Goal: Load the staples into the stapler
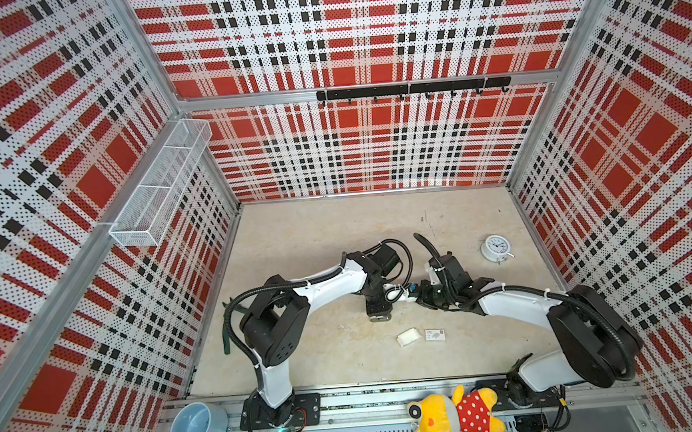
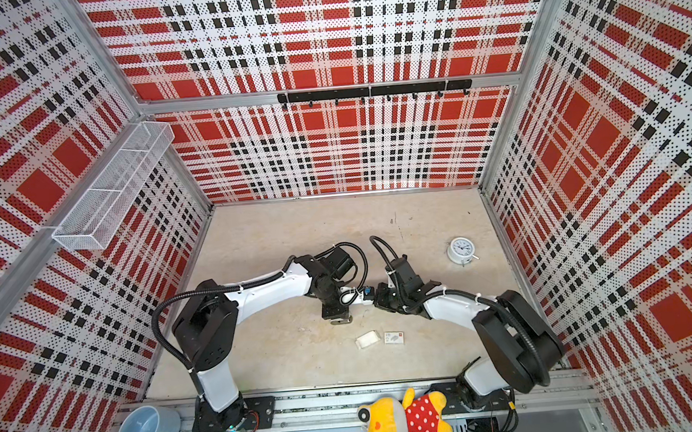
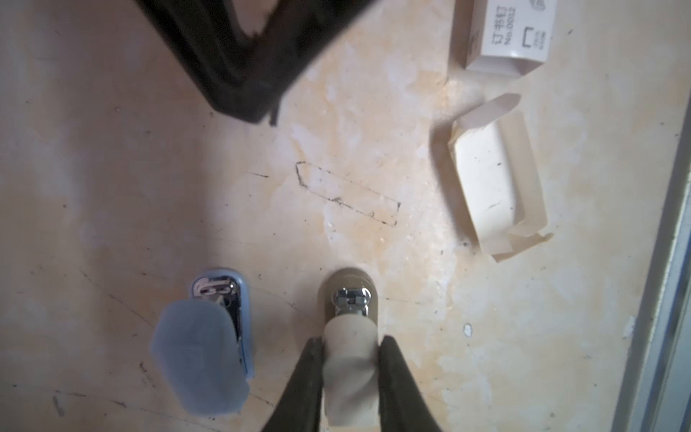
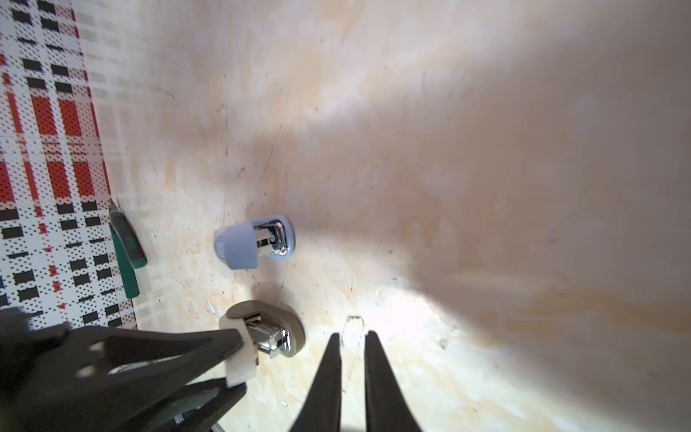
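The light-blue stapler (image 3: 203, 355) (image 4: 254, 241) lies on the table with its lid raised, so the silver channel shows. No gripper touches it. Beside it my left gripper (image 3: 349, 340) is shut on the raised lid of a grey-beige stapler (image 3: 347, 299) (image 4: 295, 336), which shows under that arm in a top view (image 1: 379, 317). My right gripper (image 4: 353, 334) hangs next to the beige stapler, above a pencil outline on the table. Its jaws stand a narrow gap apart with nothing between them. The staples show in no view; the white card tray (image 3: 493, 179) looks empty.
The tray (image 1: 408, 337) and a white printed sleeve (image 1: 435, 335) (image 3: 508, 33) lie nearer the front edge than the grippers. A white alarm clock (image 1: 496, 248) stands at the back right. Green-handled pliers (image 4: 125, 243) lie by the left wall. A plush toy (image 1: 454, 420) and blue cup (image 1: 196, 425) sit on the front rail.
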### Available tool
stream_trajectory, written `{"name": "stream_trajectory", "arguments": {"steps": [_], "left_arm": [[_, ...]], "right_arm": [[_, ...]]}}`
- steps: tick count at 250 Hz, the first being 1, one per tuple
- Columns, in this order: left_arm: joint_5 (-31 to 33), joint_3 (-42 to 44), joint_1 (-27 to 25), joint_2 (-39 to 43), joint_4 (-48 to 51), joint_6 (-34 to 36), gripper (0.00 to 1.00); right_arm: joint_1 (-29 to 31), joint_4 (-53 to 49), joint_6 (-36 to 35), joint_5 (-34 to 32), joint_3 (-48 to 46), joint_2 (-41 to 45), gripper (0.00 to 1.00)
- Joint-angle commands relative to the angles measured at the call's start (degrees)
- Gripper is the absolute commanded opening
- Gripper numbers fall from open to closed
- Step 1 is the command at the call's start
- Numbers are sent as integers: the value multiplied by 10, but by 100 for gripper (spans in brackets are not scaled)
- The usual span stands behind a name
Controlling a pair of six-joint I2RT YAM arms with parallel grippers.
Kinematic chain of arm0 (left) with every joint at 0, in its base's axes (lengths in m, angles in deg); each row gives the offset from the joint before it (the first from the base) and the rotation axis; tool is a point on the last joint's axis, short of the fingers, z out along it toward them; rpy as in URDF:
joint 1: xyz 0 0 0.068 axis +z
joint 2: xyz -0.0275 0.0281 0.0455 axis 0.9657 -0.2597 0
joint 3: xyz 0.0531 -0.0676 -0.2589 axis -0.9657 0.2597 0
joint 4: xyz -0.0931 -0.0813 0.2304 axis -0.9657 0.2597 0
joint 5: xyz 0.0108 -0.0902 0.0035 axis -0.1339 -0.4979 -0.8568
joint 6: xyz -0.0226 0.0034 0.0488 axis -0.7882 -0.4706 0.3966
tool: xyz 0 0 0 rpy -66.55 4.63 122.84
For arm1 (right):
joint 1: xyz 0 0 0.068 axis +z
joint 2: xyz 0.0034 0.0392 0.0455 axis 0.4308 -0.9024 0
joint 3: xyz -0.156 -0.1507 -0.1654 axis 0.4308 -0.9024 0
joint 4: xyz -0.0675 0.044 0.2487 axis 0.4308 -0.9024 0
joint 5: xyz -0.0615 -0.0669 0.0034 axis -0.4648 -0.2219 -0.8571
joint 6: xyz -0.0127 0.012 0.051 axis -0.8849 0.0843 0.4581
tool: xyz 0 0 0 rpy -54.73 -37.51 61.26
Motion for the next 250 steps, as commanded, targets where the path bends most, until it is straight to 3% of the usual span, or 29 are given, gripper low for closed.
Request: {"name": "stream_trajectory", "arguments": {"steps": [1,97,250], "left_arm": [[30,-8,-10,-22,16,-5,18],[86,-43,-38,-76,39,-14,18],[148,-59,-66,-130,46,-26,17]], "right_arm": [[-23,-53,-28,-19,3,37,15],[-74,-131,-68,-22,-8,134,14],[-95,-141,-76,-13,-33,171,14]]}}
